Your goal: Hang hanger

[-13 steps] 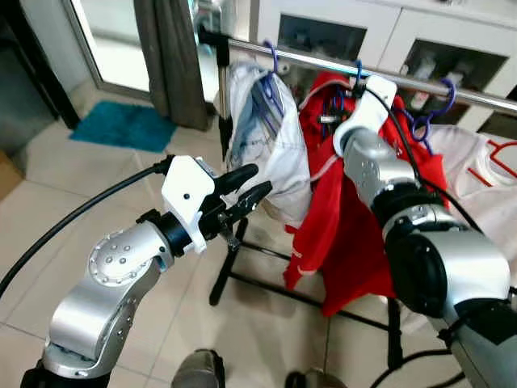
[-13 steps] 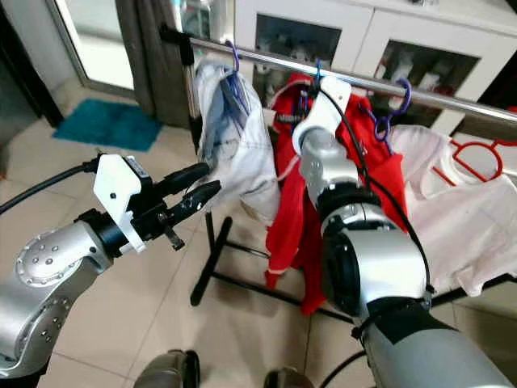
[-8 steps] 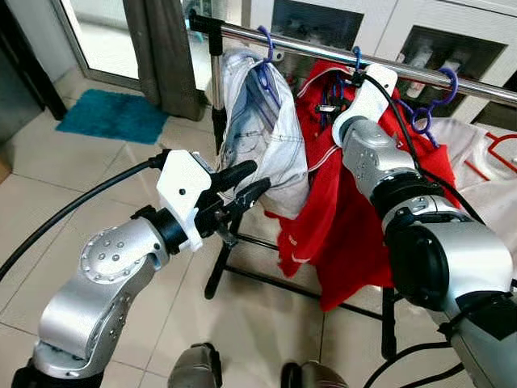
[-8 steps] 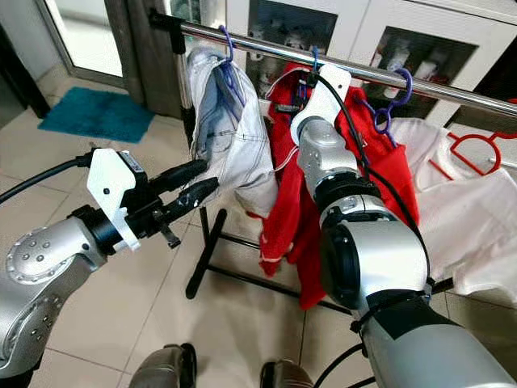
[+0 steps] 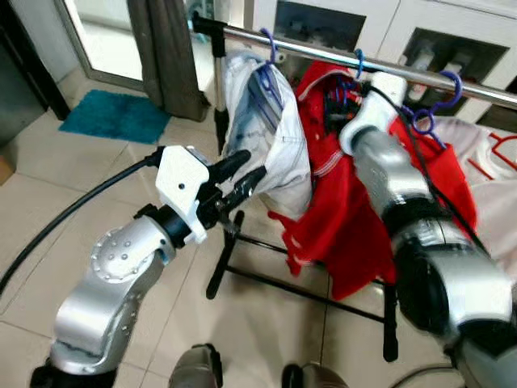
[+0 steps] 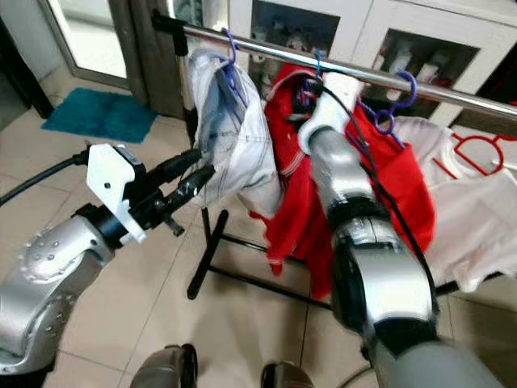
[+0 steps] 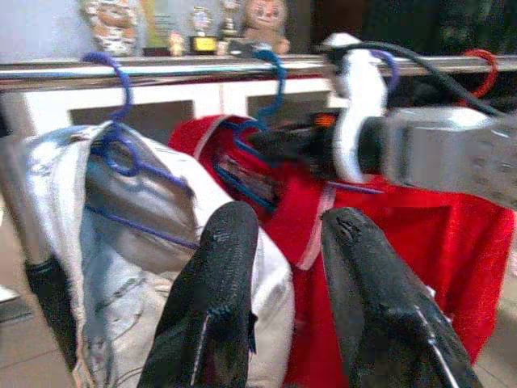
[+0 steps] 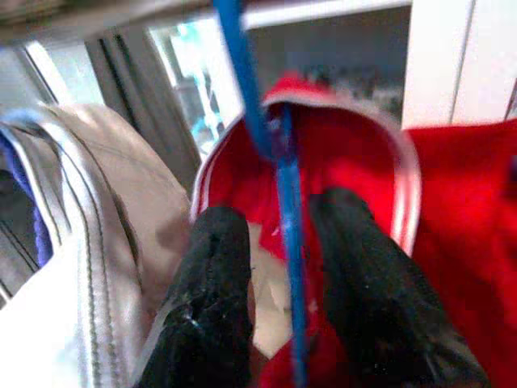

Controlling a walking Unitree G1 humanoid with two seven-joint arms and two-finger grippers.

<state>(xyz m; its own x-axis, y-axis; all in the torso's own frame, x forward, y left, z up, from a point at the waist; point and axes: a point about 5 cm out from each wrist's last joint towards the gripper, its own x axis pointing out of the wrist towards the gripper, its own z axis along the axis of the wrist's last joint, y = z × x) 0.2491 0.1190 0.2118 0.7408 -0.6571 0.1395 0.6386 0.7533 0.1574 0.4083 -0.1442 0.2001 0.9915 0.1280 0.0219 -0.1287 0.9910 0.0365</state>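
A silver clothes rail [image 5: 315,55] runs across the top. A blue hanger [image 8: 246,89] hangs from it by its hook [image 5: 358,61] and carries a red shirt [image 5: 343,218]. My right gripper [image 8: 279,210] reaches up to the shirt's collar just under the rail. It is open, with the hanger's blue wire passing between its fingers and touching neither. My left gripper [image 5: 249,168] is open and holds nothing. It hovers in front of a white garment [image 5: 271,137] that hangs on a second blue hanger [image 7: 113,145] at the rail's left end.
Further right on the rail there is a bare purple hook [image 5: 447,89], then a white shirt [image 5: 493,162]. White glass-door cabinets [image 5: 404,28] stand behind. The rack's black base bars [image 5: 275,279] lie on the tiled floor, with a teal mat [image 5: 113,117] and a curtain [image 5: 166,48] to the left.
My right arm is blurred in motion, its wrist still by the blue hook under the rail. The left gripper has moved a little toward the white garment.
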